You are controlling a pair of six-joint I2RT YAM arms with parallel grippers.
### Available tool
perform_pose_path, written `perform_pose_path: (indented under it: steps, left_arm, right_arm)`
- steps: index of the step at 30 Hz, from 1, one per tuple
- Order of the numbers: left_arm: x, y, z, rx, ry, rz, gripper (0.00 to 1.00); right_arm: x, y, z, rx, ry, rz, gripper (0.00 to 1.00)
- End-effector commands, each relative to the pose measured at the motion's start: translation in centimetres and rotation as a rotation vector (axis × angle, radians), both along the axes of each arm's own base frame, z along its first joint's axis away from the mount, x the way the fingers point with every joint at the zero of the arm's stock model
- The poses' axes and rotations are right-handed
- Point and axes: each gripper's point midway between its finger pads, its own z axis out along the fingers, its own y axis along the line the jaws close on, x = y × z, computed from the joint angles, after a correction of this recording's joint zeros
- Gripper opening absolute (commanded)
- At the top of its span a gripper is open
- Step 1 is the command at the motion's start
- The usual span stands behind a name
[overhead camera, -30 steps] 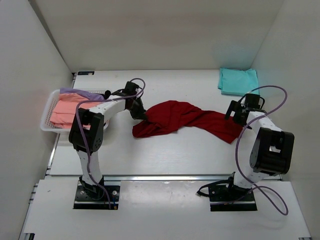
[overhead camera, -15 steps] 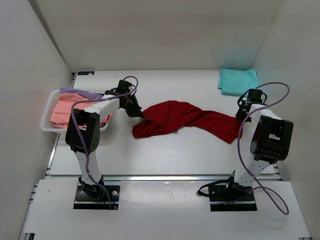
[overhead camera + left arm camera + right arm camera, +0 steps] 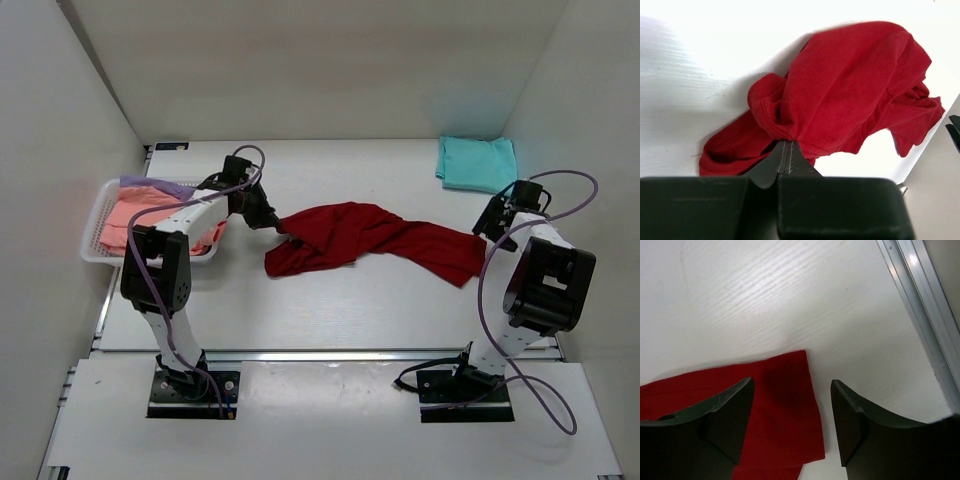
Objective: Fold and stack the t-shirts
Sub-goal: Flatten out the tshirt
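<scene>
A: Where's the dark red t-shirt [image 3: 370, 240]?
B: Rumpled, mid-table [image 3: 330, 300], lying between the arms.
A: And the left gripper [image 3: 788, 146]?
B: Pinched tight on a bunched fold at its left end.
A: The right gripper [image 3: 791, 385]?
B: Spread wide above the shirt's right corner. The teal t-shirt [image 3: 477, 162] lies folded at the far right.

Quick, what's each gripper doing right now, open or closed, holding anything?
Left gripper: closed, pinching the dark red t-shirt.
Right gripper: open, holding nothing, above that shirt's far end.

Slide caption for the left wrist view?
Left gripper shut on a bunched fold of the dark red t-shirt on the white table.
</scene>
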Motion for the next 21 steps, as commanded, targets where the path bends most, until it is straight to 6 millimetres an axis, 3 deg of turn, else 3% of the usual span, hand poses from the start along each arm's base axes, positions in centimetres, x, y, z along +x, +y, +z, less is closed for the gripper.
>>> perform_pose_path:
  steps: [1,8,12,13,15,16,21]
  left_arm:
    - [-0.3,-0.1,2.6,-0.028,-0.062,-0.010,0.00]
    - [-1.0,0.8,2.6,-0.033,-0.061,0.010,0.00]
    - [-1.1,0.9,2.8,-0.040,-0.062,0.016,0.00]
    - [-1.2,0.8,2.6,-0.038,-0.060,0.015,0.00]
    - [-1.3,1.2,2.7,-0.032,-0.062,0.015,0.00]
    - [-1.4,1.1,2.7,-0.033,-0.061,0.018,0.00]
    - [-1.3,1.5,3.8,-0.036,-0.087,0.023,0.00]
  right_arm:
    - [-0.1,0.6,-0.4,0.037,-0.021,0.003,0.60]
    - [-1.1,1.8,-2.5,0.128,0.011,0.000,0.57]
    - [-0.1,1.7,-2.2,0.144,-0.020,0.013,0.53]
    - [0.1,2.0,-2.1,0.149,-0.025,0.021,0.44]
    - [0.3,1.7,-2.1,0.157,-0.021,0.009,0.10]
    - [0.9,1.2,-1.4,0.140,-0.041,0.007,0.03]
    - [2.4,0.0,2.6,0.082,-0.120,0.024,0.00]
